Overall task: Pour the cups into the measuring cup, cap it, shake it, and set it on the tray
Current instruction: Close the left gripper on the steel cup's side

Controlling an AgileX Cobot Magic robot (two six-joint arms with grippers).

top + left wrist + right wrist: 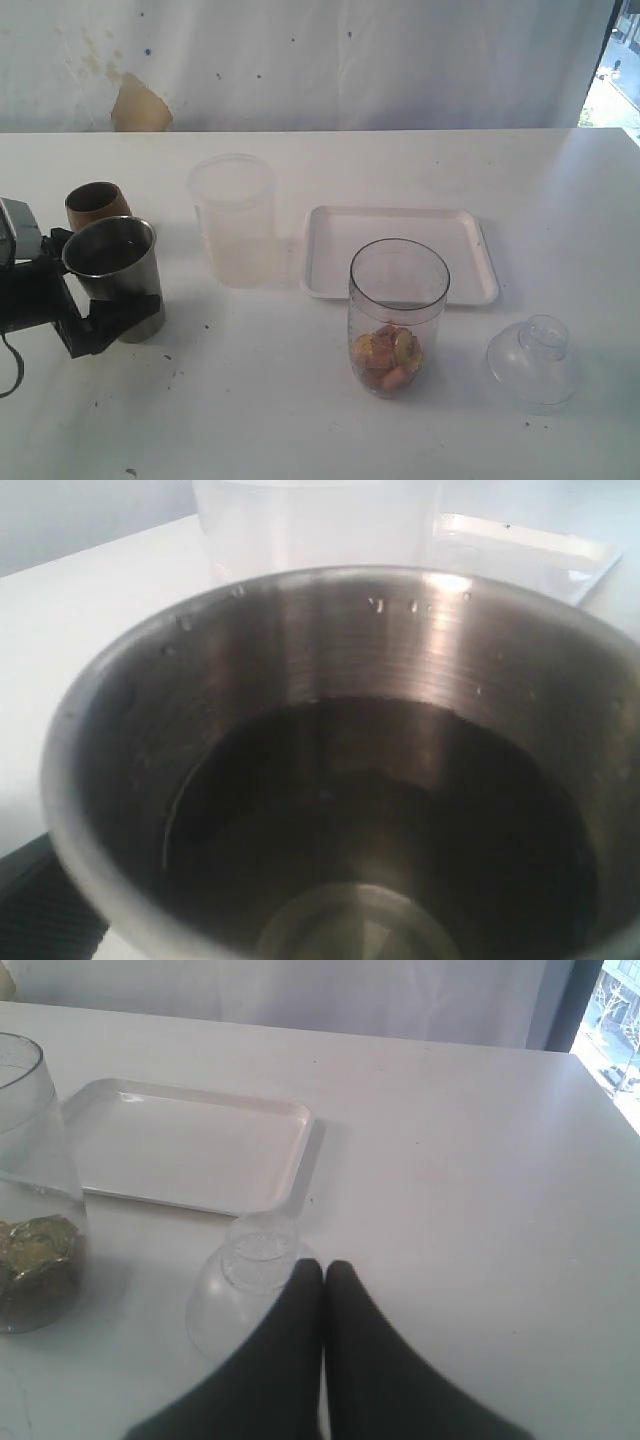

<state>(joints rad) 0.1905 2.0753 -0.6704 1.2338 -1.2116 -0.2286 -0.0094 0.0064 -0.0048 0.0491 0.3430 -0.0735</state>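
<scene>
The steel cup [115,265] stands upright near the left edge of the tabletop [250,400], dark liquid inside, with the left pincer [100,285] spread wide on either side of it (whether the pads touch the wall I cannot tell). The brown cup [97,203] sits just behind it. The measuring cup [398,315] lies well off to the pincer's right, upright and mouth open, fruit pieces at its bottom, just in front of the tray [340,250]. Bare tabletop runs between them; the frosted tub [233,220] stands behind that path. The left arm is the nearer for pouring. The right pincer [323,1268], pressed together, is held well above the table, short of the clear lid [533,360].
</scene>
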